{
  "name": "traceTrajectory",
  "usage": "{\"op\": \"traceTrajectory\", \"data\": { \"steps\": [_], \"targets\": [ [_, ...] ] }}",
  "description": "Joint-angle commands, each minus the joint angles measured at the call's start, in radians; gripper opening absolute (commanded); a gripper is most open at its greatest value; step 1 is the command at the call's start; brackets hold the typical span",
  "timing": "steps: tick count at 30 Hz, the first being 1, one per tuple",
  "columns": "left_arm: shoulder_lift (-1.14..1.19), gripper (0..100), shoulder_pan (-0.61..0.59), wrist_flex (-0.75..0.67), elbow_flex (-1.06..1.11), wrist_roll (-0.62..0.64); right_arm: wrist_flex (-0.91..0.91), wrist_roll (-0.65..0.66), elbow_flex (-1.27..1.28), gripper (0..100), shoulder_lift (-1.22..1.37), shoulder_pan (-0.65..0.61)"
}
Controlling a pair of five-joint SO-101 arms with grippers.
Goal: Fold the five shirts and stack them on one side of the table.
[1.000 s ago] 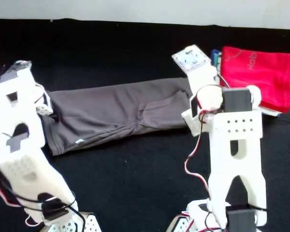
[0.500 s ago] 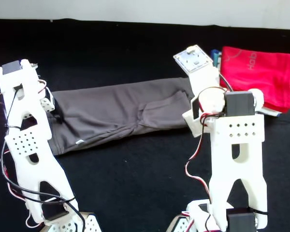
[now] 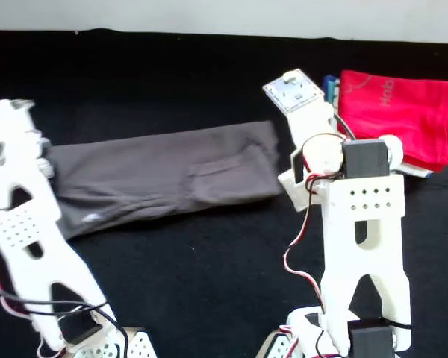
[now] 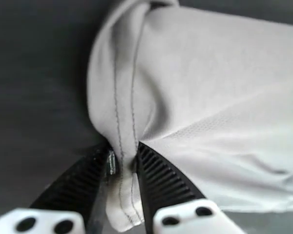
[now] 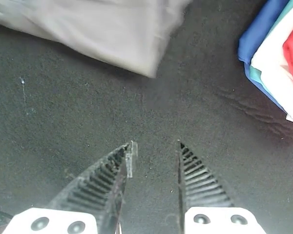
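Left gripper (image 4: pixel 123 157): low at the left side, jaws pinched tight on the stitched hem of one gray shirt (image 3: pixel 164 179), which lies lengthwise across the black table (image 3: pixel 172 74). Right gripper (image 5: pixel 155 146): above bare table just beside the shirt's other end, jaws partly apart, empty. One folded stack (image 3: pixel 396 112) at far right, red uppermost, with blue, teal and white edges beneath.

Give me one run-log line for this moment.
left gripper: shut on grey shirt | right gripper: open over table | red shirt: atop stack
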Motion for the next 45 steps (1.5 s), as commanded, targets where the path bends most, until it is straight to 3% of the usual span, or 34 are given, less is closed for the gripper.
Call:
{"op": "traceTrajectory", "data": {
  "steps": [1, 7, 9, 11, 16, 25, 31, 38, 45],
  "targets": [
    [-0.008, 1, -0.148, 0.002, -0.110, -0.046, 0.007, -0.009, 0.071, 12.7, -0.030, 0.012],
    [-0.012, 1, -0.228, 0.009, -0.154, -0.046, -0.108, -0.005, 0.308, 12.5, -0.183, 0.012],
    [-0.015, 1, -0.226, 0.009, -0.154, -0.046, -0.182, -0.008, 0.444, 8.4, -0.275, 0.012],
    [-0.044, 1, -0.213, 0.011, -0.140, -0.046, -0.277, -0.009, 0.607, 0.0, -0.357, 0.025],
    [-0.259, 1, -0.124, 0.011, 0.070, -0.046, -0.581, -0.008, 0.957, 0.6, -0.455, 0.166],
    [-0.779, 1, 0.229, 0.008, 0.555, -0.038, -0.975, -0.009, 1.325, 0.6, -0.460, 0.317],
    [-0.975, 1, 0.555, 0.006, 0.680, 0.018, -1.144, -0.009, 1.481, 0.6, -0.489, 0.320],
    [-0.963, 1, 0.871, -0.012, 0.627, 0.038, -1.254, -0.009, 1.578, 0.6, -0.518, 0.320],
    [-0.779, 1, 1.012, -0.153, 0.486, 0.038, -1.254, -0.009, 1.580, 0.6, -0.524, 0.320]
  ]
}}
